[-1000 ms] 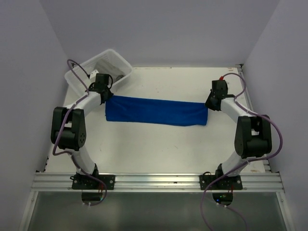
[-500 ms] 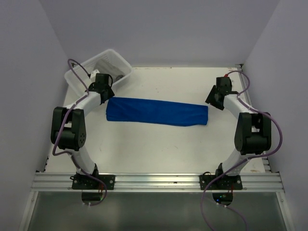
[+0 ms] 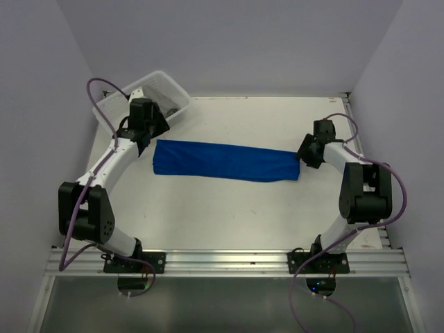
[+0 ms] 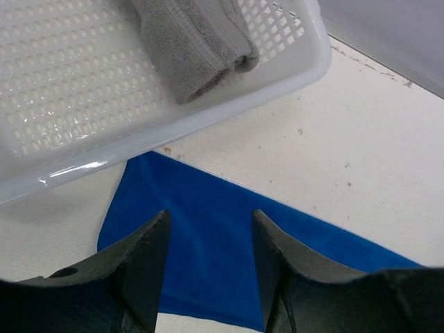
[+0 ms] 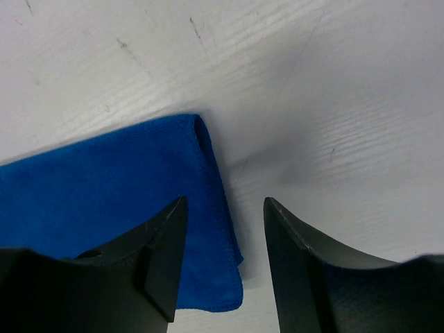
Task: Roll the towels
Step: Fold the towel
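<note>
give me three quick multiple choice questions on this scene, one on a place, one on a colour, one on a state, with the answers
1. Where does the grey towel lie?
A) in the white basket
B) draped over an arm
C) under a book

2. What colour is the towel spread flat on the table?
A) red
B) royal blue
C) green

3. How is the left hand?
A) shut on cloth
B) shut on a cup
C) open, holding nothing

Answers:
1 A, the left wrist view shows it on the basket's perforated floor.
2 B, the blue towel lies as a long strip across the table's middle.
3 C, its fingers stand apart over the blue towel's end with nothing gripped.
</note>
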